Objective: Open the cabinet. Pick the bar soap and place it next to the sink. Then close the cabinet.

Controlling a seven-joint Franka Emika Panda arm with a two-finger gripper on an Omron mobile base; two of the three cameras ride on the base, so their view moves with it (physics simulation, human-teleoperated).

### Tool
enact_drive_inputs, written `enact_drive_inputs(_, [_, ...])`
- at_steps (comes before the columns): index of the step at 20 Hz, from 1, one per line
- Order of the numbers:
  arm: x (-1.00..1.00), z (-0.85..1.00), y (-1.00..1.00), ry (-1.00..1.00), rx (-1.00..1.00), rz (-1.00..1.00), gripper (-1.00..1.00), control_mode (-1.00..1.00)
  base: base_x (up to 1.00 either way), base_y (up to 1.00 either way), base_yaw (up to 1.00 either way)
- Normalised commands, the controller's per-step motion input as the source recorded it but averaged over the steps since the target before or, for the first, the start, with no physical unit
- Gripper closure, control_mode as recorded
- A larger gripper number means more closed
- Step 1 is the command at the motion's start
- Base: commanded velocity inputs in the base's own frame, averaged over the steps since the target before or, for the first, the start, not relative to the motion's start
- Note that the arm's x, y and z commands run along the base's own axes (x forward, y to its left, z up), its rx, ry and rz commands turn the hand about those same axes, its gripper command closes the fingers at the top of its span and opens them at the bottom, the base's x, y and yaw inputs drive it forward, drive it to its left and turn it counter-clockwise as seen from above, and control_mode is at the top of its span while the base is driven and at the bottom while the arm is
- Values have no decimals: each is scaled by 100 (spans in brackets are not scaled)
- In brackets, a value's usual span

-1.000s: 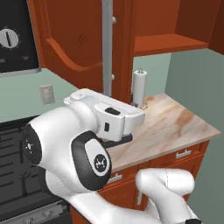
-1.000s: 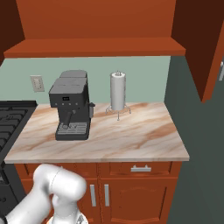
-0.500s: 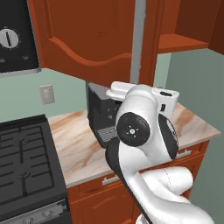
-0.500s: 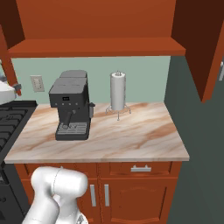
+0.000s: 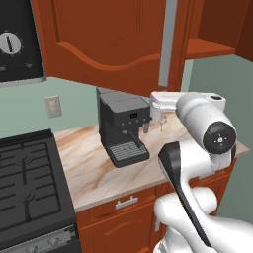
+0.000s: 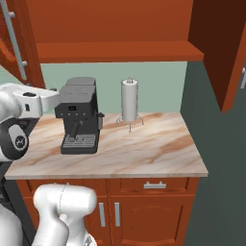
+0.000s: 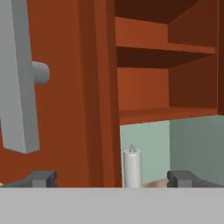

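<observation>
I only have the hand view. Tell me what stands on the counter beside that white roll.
Observer: A dark coffee machine stands on the counter, left of the paper-towel roll in the right base view and apart from it.
Operator: Now report the cabinet's right door.
Observer: The right door of the cabinet is swung wide open, out past the counter's right end.
Operator: Give me what's left of the counter.
Observer: A black gas stove adjoins it.

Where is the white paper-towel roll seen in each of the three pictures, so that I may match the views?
Left base view: I cannot make it out.
Right base view: paper-towel roll upright at the counter's back, right of the coffee machine.
Hand view: low centre, under the open cabinet.
Shared landmark: the cabinet.
</observation>
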Motion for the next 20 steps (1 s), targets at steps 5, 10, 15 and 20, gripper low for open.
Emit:
enact_drive_inputs(5, [31, 0, -40, 3, 0, 19, -100, -100, 0, 0, 0])
enact_drive_inputs(10, [44, 0, -31, 12, -2, 6, -100, -100, 0, 0, 0])
enact_drive_inputs(15, [60, 1, -13, 24, -6, 0, -100, -100, 0, 0, 0])
enact_drive_inputs(20, [68, 4, 0, 18, -7, -7, -100, -100, 0, 0, 0])
